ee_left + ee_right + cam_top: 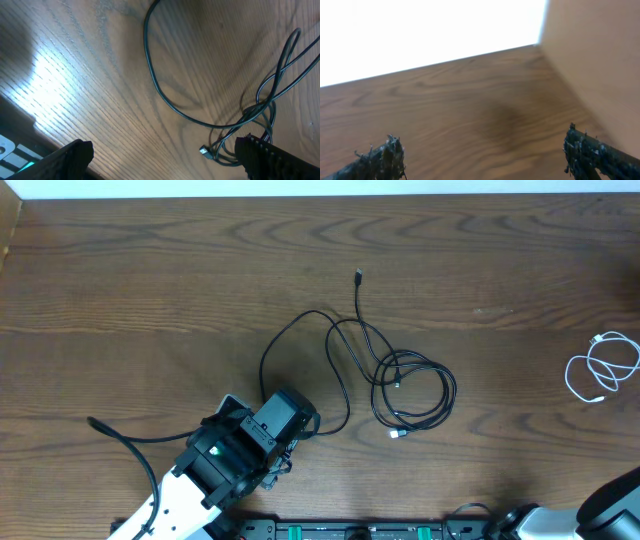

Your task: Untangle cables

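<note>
Centrally, black cables [384,368] tangled; white cable [603,367] (apart)

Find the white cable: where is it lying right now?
In the overhead view, the white cable lies looped at the table's right edge, well apart from the black cables tangled near the centre.

Overhead view looks straight down from high up, taking in most of the wooden bench [150,270]. Left wrist view sits close, tilted down past the left gripper [162,152], and shares the black cables [392,368] with the overhead. Right wrist view, behind the right gripper [485,150], looks low across bare wood toward the bench's far edge.
</note>
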Available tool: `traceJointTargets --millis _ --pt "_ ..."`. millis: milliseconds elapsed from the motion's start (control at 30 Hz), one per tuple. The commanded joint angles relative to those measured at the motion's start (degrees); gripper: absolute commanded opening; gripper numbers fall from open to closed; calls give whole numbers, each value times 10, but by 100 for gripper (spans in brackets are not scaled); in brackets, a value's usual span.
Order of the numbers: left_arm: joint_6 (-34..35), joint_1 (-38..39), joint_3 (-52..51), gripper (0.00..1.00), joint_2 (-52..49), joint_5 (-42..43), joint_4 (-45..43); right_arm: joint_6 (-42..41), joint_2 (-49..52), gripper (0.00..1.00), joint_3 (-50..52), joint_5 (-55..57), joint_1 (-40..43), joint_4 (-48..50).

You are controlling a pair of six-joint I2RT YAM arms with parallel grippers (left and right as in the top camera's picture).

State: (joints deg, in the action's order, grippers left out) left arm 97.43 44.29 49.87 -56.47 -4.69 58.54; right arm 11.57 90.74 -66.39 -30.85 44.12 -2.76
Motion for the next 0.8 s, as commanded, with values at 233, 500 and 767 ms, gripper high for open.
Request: traceJointTargets --millis 233,500,767 --pt "-5 -3 10 96 3 -9 4 -103 -3 99 -3 25 -179 -91" --pt "-5 -3 10 96 3 -9 4 -145 7 99 -2 -19 -318 -233" --pt "-5 -3 10 96 3 -9 4 -145 46 82 -2 116 -436 -370"
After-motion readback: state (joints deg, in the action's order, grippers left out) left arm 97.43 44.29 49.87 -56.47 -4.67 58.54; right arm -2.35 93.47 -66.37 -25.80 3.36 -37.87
